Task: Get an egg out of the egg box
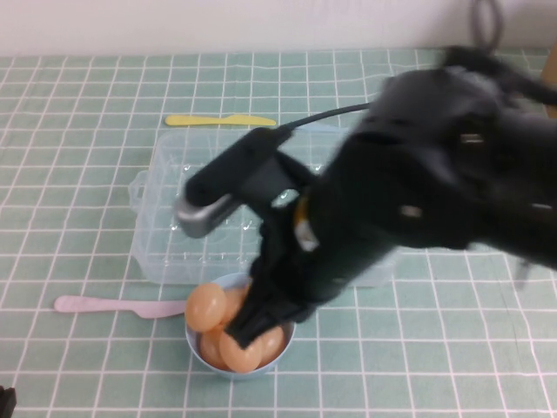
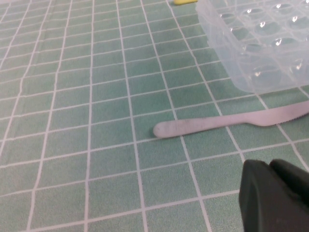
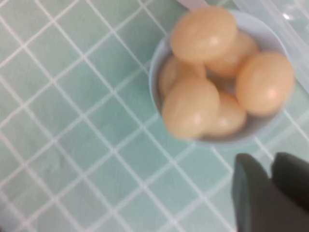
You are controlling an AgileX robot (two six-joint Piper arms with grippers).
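Observation:
The clear plastic egg box (image 1: 165, 226) (image 2: 260, 43) lies mid-table; the cells I can see hold nothing, and my right arm hides its right part. Several orange-tan eggs are piled in a small light-blue bowl (image 1: 193, 348) (image 3: 157, 63) just in front of the box. One egg (image 1: 206, 306) (image 3: 203, 34) lies on top at the rim. My right gripper (image 1: 244, 335) (image 3: 270, 166) is moving well above the bowl, slightly open with nothing between its fingers. The left gripper (image 2: 270, 166) is shut and low over the cloth at the near left, holding nothing.
A pink plastic knife (image 1: 113, 306) (image 2: 227, 123) lies left of the bowl, along the box's front edge. A yellow knife (image 1: 220, 120) (image 2: 183, 2) lies behind the box. A green checked cloth covers the table.

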